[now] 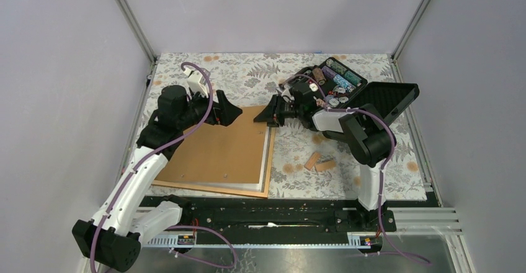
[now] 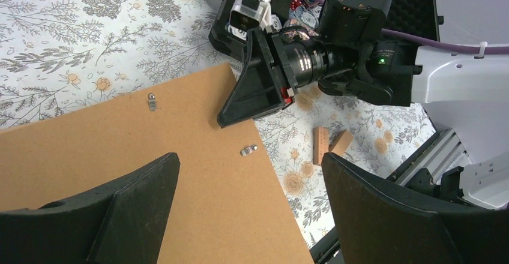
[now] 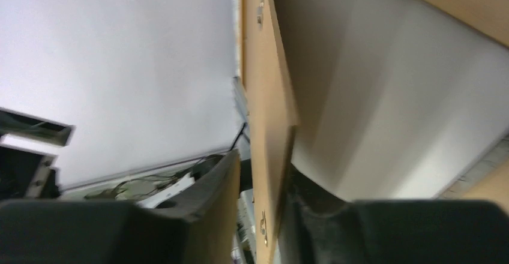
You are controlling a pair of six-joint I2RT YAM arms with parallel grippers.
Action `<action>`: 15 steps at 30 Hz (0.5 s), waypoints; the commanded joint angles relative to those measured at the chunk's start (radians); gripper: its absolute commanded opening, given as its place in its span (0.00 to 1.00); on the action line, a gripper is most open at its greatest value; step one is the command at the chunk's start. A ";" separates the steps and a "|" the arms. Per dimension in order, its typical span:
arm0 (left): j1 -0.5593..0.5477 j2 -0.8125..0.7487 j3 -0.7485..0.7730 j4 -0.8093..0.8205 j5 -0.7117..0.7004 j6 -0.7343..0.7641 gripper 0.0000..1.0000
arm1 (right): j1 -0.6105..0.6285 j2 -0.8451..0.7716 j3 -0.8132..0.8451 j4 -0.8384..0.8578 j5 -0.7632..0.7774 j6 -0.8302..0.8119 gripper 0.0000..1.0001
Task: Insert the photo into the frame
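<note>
The frame (image 1: 271, 169) lies flat on the table, its thin orange-tan border showing along the right and near sides. In it lies the photo (image 1: 267, 150), white back up, seen as a white strip; the right wrist view shows its white back (image 3: 390, 96) too. A brown backing board (image 1: 214, 152) covers most of it. My right gripper (image 1: 268, 116) straddles the board's far right corner (image 3: 267, 114), jaws a little apart, with a gap between one finger and the board. Above the board's far edge, my left gripper (image 2: 249, 159) hangs wide open, with nothing in it.
An open black case (image 1: 335, 77) of small items stands at the back right, its lid (image 1: 387, 99) laid out to the right. Two small wooden blocks (image 1: 319, 162) lie right of the frame. Small metal clips (image 2: 248, 150) sit on the board. A floral cloth (image 1: 248, 74) covers the table.
</note>
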 commanded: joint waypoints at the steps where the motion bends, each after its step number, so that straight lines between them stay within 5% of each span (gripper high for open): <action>1: 0.018 -0.016 -0.001 0.040 -0.013 0.008 0.93 | 0.028 -0.064 0.033 -0.200 0.114 -0.208 0.42; 10: 0.077 -0.016 -0.012 0.065 0.022 -0.011 0.93 | 0.034 -0.137 0.171 -0.775 0.393 -0.514 0.78; 15: 0.118 -0.022 -0.027 0.079 0.005 -0.012 0.93 | 0.035 -0.184 0.185 -0.887 0.467 -0.593 0.99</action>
